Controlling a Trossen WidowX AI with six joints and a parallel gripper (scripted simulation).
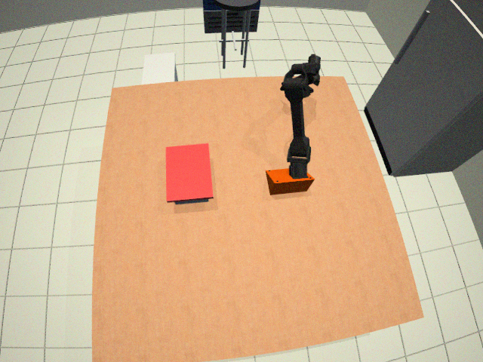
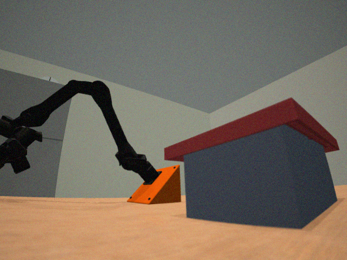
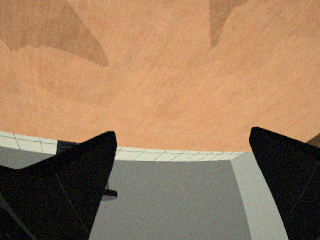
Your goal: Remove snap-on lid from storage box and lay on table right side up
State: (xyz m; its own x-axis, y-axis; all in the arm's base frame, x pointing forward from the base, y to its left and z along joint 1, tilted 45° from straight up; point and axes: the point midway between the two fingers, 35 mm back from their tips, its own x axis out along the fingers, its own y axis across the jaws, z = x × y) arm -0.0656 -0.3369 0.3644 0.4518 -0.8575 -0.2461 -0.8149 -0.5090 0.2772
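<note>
The red lid (image 1: 189,171) (image 2: 235,130) lies flat on top of the dark blue storage box (image 1: 191,201) (image 2: 238,181), its rim overhanging the walls. The box stands upright on the table, left of the arm's base in the top view and at the right in the exterior view. My gripper (image 3: 185,137) is open, with nothing between its widely spaced black fingers in the wrist view. It is above the far part of the table, away from the box and lid. The fingertips are too dark to make out clearly in the top and exterior views. The box and lid are not in the wrist view.
The arm's orange wedge base (image 1: 282,188) (image 2: 168,187) stands on the tabletop (image 1: 249,272) (image 2: 84,229) (image 3: 165,90), right of the box in the top view. A dark grey cabinet (image 1: 425,97) stands beyond the table's right edge. A white block (image 1: 158,66) and a stool (image 1: 223,38) are behind the table.
</note>
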